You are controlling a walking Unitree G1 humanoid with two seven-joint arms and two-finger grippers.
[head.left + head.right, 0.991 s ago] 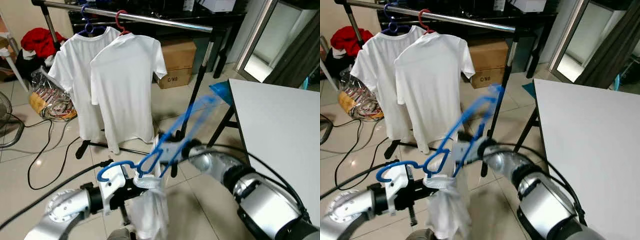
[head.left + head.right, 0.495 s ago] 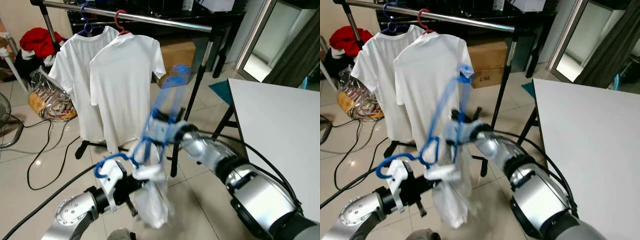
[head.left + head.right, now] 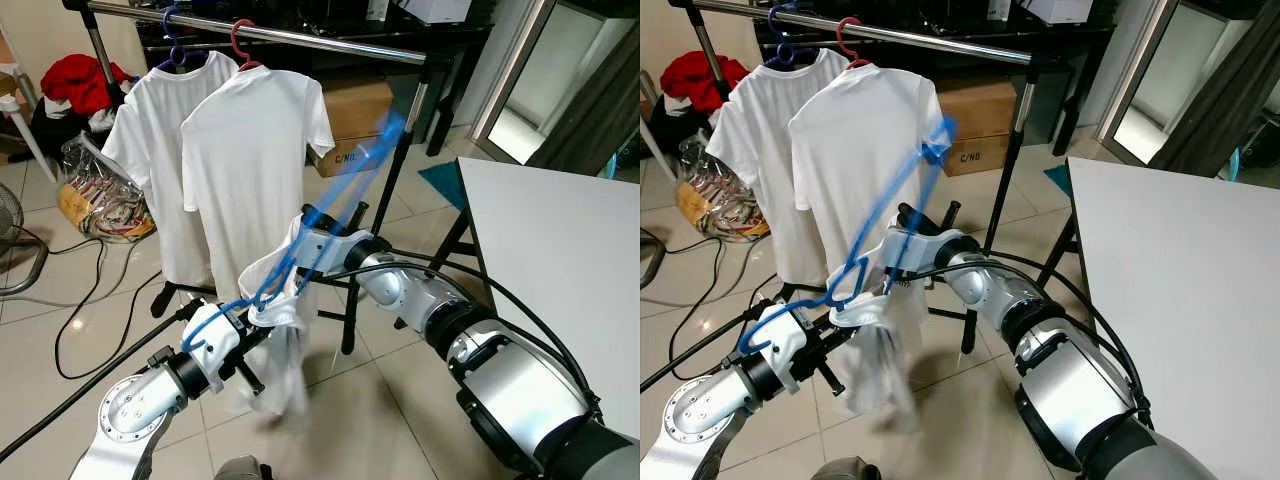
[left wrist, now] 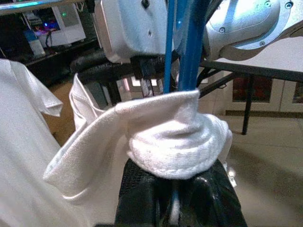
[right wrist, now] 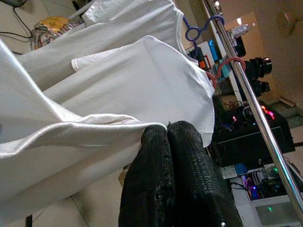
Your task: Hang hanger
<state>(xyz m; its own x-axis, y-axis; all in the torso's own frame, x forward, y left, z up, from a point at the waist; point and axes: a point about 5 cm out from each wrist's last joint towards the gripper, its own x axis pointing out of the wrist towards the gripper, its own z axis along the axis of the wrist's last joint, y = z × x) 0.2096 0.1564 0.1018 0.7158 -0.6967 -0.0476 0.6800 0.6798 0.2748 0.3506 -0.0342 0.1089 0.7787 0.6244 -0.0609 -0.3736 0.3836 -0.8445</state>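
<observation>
The clothes rail [image 3: 290,36] runs across the back of the scene, with 2 shirts [image 3: 250,170] hanging from it side by side toward its left end. Behind the rail sits a cardboard box [image 3: 355,120] on the floor. Left of the rail lie a bag [image 3: 95,200] and a heap of cloth [image 3: 85,80]. Right of the rail stands a table [image 3: 560,260]. Before the rail, between it and the robot, the hanger [image 3: 300,260] slants upward with a garment [image 3: 275,340] draped below it.
</observation>
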